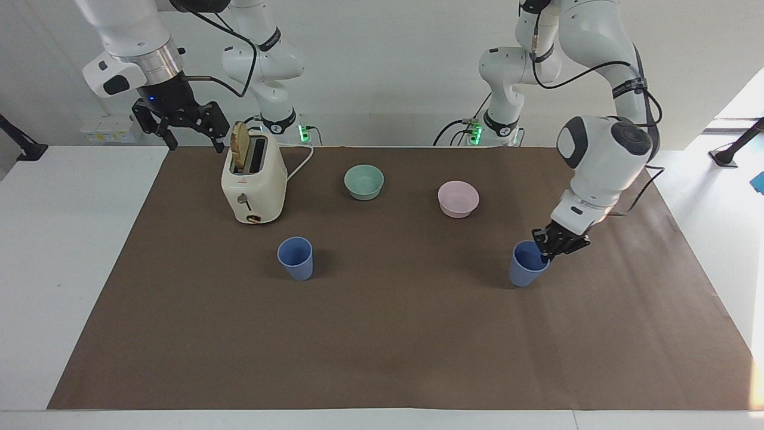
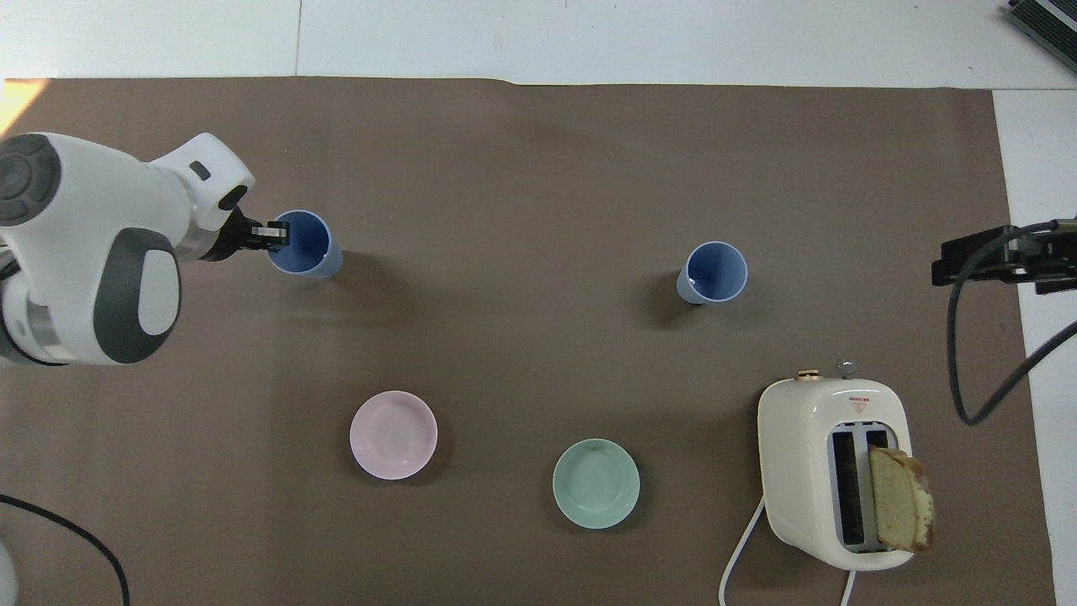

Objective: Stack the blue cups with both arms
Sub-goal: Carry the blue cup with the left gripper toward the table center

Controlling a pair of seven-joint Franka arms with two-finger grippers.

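Note:
Two blue cups show. One blue cup [image 1: 527, 264] [image 2: 306, 244] hangs slightly tilted just above the brown mat toward the left arm's end, and my left gripper [image 1: 552, 246] [image 2: 273, 237] is shut on its rim. The other blue cup [image 1: 295, 258] [image 2: 713, 273] stands upright on the mat, farther from the robots than the toaster. My right gripper [image 1: 186, 128] [image 2: 993, 257] is open and holds nothing; it waits in the air beside the toaster at the right arm's end of the table.
A cream toaster [image 1: 253, 179] [image 2: 833, 467] with a slice of bread in one slot stands near the robots. A green bowl [image 1: 364, 181] [image 2: 596, 483] and a pink bowl [image 1: 458, 199] [image 2: 393, 434] sit between the arm bases' side and the cups.

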